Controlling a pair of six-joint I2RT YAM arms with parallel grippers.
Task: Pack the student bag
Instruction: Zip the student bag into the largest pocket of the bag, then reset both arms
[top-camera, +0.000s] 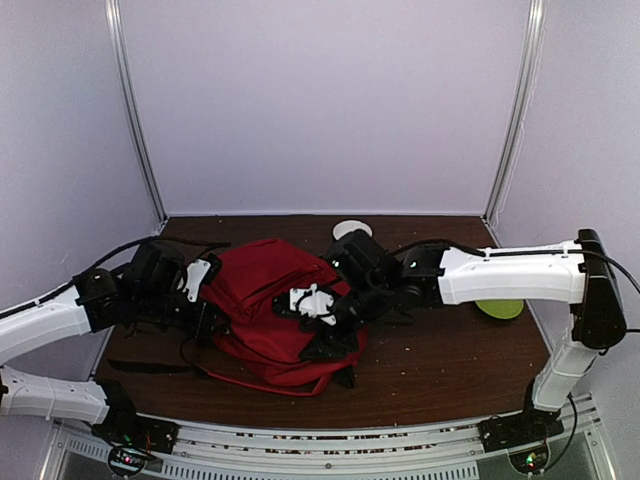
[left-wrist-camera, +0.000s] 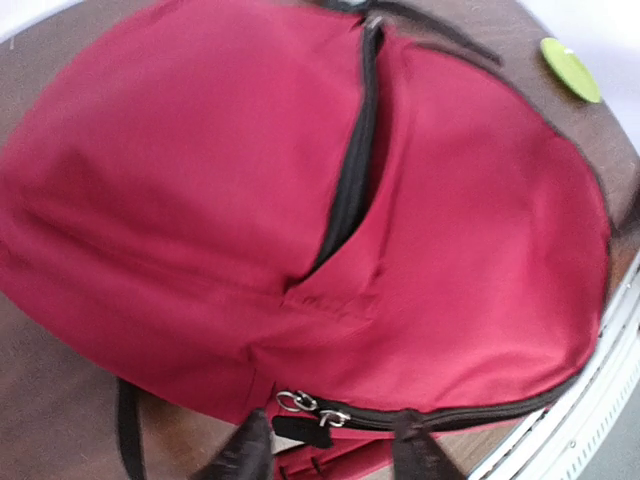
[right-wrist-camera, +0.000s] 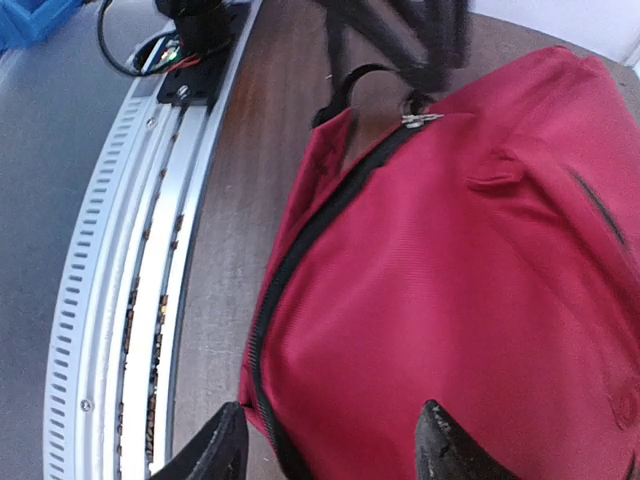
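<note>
The red backpack (top-camera: 262, 290) lies flat mid-table with its black straps spread on the left. My left gripper (top-camera: 207, 318) is open at the bag's left end. In the left wrist view (left-wrist-camera: 335, 455) its two dark fingers straddle the main zip's metal pullers (left-wrist-camera: 303, 405) and black tab, apart from them. The main zip (left-wrist-camera: 470, 412) runs shut along that edge; a front pocket slit (left-wrist-camera: 350, 180) gapes a little. My right gripper (top-camera: 335, 345) is open over the bag's near right corner. In the right wrist view (right-wrist-camera: 330, 450) its fingers span red fabric (right-wrist-camera: 450, 290) and the zip line (right-wrist-camera: 290, 260), holding nothing.
A green disc (top-camera: 500, 308) lies on the table under the right arm and also shows in the left wrist view (left-wrist-camera: 570, 68). A white round object (top-camera: 350, 228) sits at the back. A perforated metal rail (right-wrist-camera: 110, 300) runs along the near table edge. A loose black strap (top-camera: 150, 366) trails left.
</note>
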